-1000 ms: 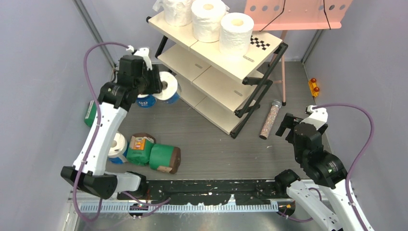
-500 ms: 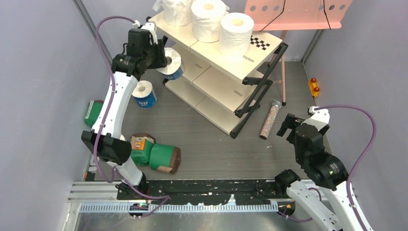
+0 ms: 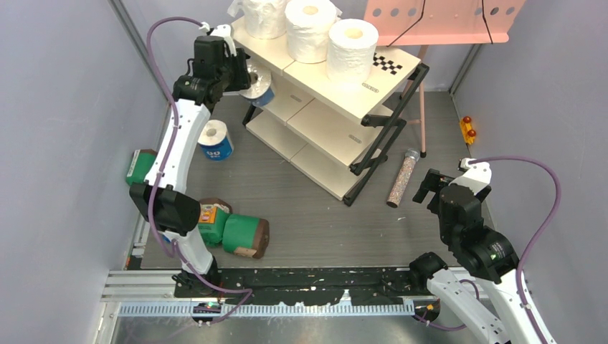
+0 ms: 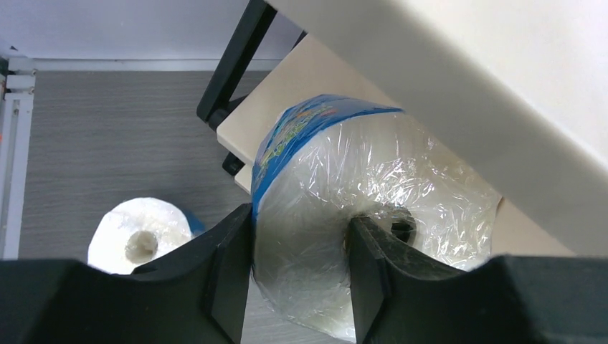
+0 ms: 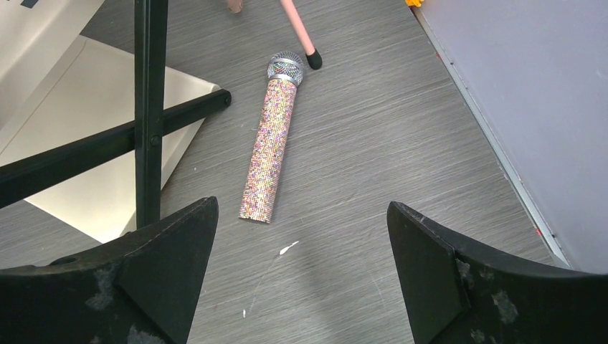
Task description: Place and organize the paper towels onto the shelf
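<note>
The shelf (image 3: 337,100) stands at the back with three white rolls (image 3: 351,46) on its top tier. My left gripper (image 3: 240,79) is shut on a blue-wrapped roll (image 3: 258,86) and holds it at the left end of the middle tier. In the left wrist view the fingers (image 4: 229,265) pinch the roll's (image 4: 373,208) wall, one finger in its core, under the top board (image 4: 502,79). Another blue roll (image 3: 214,140) stands on the floor. Three green rolls (image 3: 141,166) (image 3: 212,218) (image 3: 246,235) lie at the left. My right gripper (image 3: 430,188) is open and empty.
A thin speckled tube (image 3: 403,178) lies on the floor right of the shelf, ahead of my right gripper (image 5: 305,265) in the right wrist view (image 5: 272,143). A pink music stand (image 3: 437,18) stands behind the shelf. Grey walls close both sides.
My left arm has carried the blue-wrapped roll back to the left end of the shelf's middle tier. The right arm has hardly moved.
</note>
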`<action>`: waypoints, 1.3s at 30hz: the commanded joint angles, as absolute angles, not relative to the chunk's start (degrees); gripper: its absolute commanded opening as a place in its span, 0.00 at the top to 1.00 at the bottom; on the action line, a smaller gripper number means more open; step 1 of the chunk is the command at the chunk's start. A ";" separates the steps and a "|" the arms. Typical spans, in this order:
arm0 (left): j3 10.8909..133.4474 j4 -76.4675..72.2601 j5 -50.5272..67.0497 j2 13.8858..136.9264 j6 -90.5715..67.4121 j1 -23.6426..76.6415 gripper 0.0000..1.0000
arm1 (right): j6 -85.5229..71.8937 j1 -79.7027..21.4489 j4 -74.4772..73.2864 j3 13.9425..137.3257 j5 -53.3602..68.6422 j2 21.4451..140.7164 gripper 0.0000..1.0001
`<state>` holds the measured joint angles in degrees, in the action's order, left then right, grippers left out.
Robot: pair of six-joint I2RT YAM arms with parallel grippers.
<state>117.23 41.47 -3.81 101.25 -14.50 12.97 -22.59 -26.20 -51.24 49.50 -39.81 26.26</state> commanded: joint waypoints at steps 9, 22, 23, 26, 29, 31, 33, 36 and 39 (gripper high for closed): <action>118.88 32.65 -2.32 101.09 -13.89 12.59 0.33 | -22.85 -26.46 -49.81 49.48 -41.83 26.78 0.05; 111.11 28.04 -3.16 93.84 -16.17 11.56 0.19 | -22.77 -26.45 -49.81 49.48 -41.75 26.70 0.05; 109.79 27.47 -3.21 92.68 -16.37 11.45 0.19 | -22.77 -26.45 -49.82 49.48 -41.75 26.65 0.05; 104.96 26.03 -3.26 89.09 -16.96 11.43 0.19 | -22.76 -26.48 -49.77 49.48 -41.75 26.47 0.05; 99.29 24.52 -3.25 85.24 -18.12 11.47 0.23 | -22.85 -26.46 -49.83 49.45 -41.82 26.26 0.05; 94.82 23.33 -3.25 82.61 -19.08 11.43 0.26 | -22.84 -26.46 -49.83 49.45 -41.83 26.19 0.05; 91.52 22.19 -3.25 81.12 -20.16 11.44 0.30 | -22.84 -26.46 -49.78 49.44 -41.85 26.30 0.05; 88.35 21.05 -3.26 80.79 -21.25 11.43 0.35 | -22.90 -26.46 -49.81 49.48 -41.80 26.51 0.05; 88.13 20.80 -3.21 82.25 -21.99 11.43 0.40 | -22.84 -26.46 -49.82 49.44 -41.74 26.49 0.05</action>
<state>88.95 25.36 -3.20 81.28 -19.92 11.81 -22.59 -26.20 -51.27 49.50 -40.05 26.26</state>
